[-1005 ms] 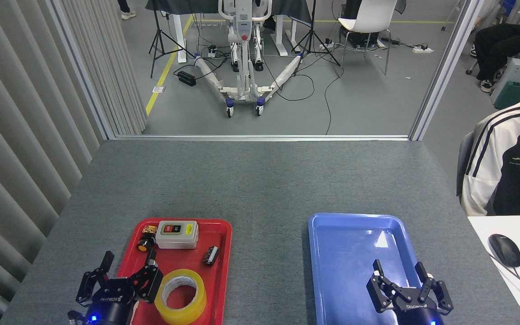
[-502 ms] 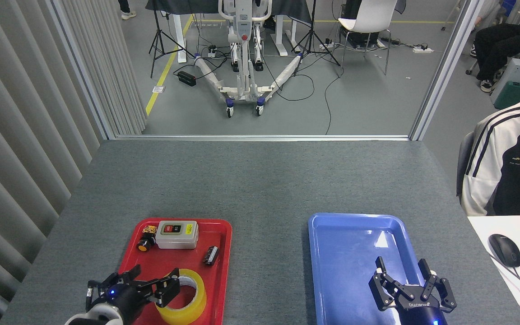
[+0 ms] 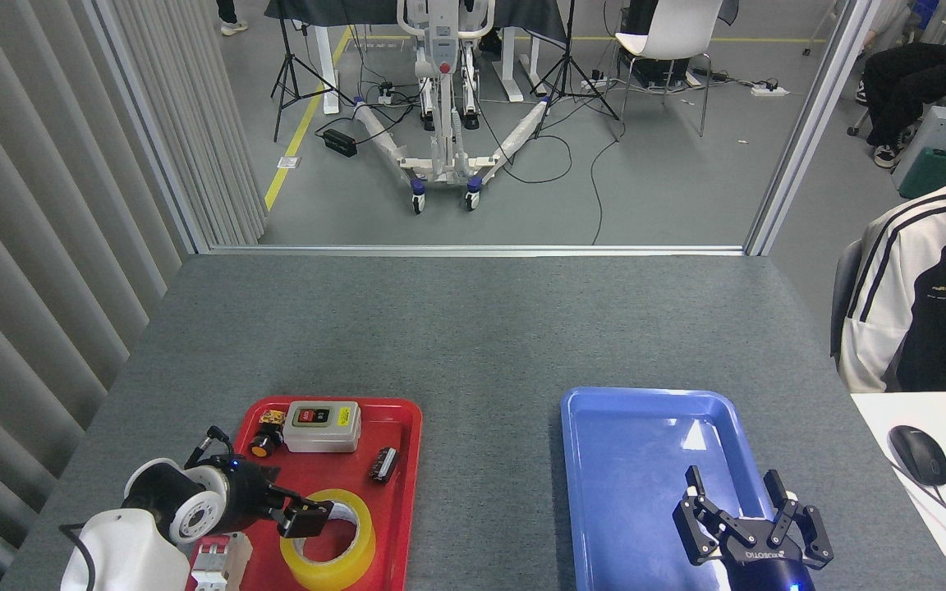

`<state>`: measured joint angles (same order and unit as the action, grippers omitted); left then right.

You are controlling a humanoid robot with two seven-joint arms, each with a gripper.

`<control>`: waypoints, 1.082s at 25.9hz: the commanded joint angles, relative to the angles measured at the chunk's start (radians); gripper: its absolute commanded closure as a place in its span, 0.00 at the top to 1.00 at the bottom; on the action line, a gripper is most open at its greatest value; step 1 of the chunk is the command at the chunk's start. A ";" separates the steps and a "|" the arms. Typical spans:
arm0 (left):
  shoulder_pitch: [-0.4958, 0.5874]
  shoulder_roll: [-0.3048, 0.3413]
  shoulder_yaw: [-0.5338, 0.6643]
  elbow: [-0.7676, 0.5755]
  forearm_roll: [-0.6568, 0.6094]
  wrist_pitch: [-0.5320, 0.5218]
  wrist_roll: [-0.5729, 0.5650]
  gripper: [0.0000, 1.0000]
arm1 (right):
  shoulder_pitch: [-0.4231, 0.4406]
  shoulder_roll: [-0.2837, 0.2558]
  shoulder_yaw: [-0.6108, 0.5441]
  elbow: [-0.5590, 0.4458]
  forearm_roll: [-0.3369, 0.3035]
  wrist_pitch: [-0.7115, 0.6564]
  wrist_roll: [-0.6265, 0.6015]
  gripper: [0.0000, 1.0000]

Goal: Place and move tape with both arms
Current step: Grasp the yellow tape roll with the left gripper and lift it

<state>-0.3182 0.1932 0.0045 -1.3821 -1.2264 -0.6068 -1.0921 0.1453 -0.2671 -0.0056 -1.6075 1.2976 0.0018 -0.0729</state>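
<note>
A grey felt-covered table (image 3: 473, 328) fills the lower half of the head view, with a glass partition at its far edge and a room with stands and cables beyond. At the right edge sits a person in a white jacket with black stripes (image 3: 916, 304), beside a white desk holding a black computer mouse (image 3: 918, 455).

On the right half of the table lies a rectangular blue plastic tray (image 3: 604, 427), bare inside. The right gripper (image 3: 740, 497), black with a blue light at its base, hovers over the near right part of this tray with its two fingers spread apart and nothing between them.

On the left half lies a rectangular red plastic tray (image 3: 395, 492). At its far end rests a grey switch box with red and black buttons (image 3: 322, 426), with a small yellow-and-black push-button part (image 3: 262, 443) just to its left and a small black component (image 3: 383, 463) near the right rim. A white circuit breaker with red levers (image 3: 218, 558) sits at the tray's near left corner.

The wide roll of translucent yellow packing tape (image 3: 328, 540), white core visible, lies flat in the near part of the red tray. The left gripper (image 3: 306, 517) reaches in sideways from the left, white-and-black wrist turned over, its tip at the roll's upper left rim. One finger overlaps the rim; I cannot tell whether the fingers are apart or closed on it.
</note>
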 commanded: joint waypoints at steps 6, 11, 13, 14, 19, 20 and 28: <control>-0.030 0.005 0.002 0.138 -0.044 0.005 -0.006 0.99 | 0.002 0.005 -0.001 0.000 0.000 0.000 -0.001 1.00; -0.038 -0.005 0.002 0.138 -0.038 0.004 -0.098 0.47 | 0.002 0.003 -0.001 -0.003 0.000 0.000 -0.001 1.00; -0.038 -0.008 0.000 0.144 -0.031 0.002 -0.149 0.34 | 0.002 0.003 -0.001 -0.002 0.000 0.000 -0.001 1.00; -0.038 -0.012 0.000 0.144 -0.025 -0.002 -0.164 0.22 | 0.002 0.003 -0.001 -0.002 0.000 0.000 -0.001 1.00; -0.048 -0.023 -0.001 0.140 0.068 -0.094 -0.167 0.00 | 0.002 0.002 0.001 -0.003 0.000 0.000 -0.004 1.00; -0.059 -0.021 0.002 0.138 0.113 -0.116 -0.163 0.00 | 0.002 0.000 0.001 -0.003 0.000 0.000 -0.004 1.00; -0.070 -0.067 0.035 0.066 0.768 -0.179 -0.127 0.00 | 0.000 -0.001 -0.004 -0.003 -0.001 0.007 -0.004 1.00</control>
<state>-0.3956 0.1565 0.0312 -1.3083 -0.7010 -0.7765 -1.2411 0.1463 -0.2701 -0.0074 -1.6107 1.2965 0.0046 -0.0767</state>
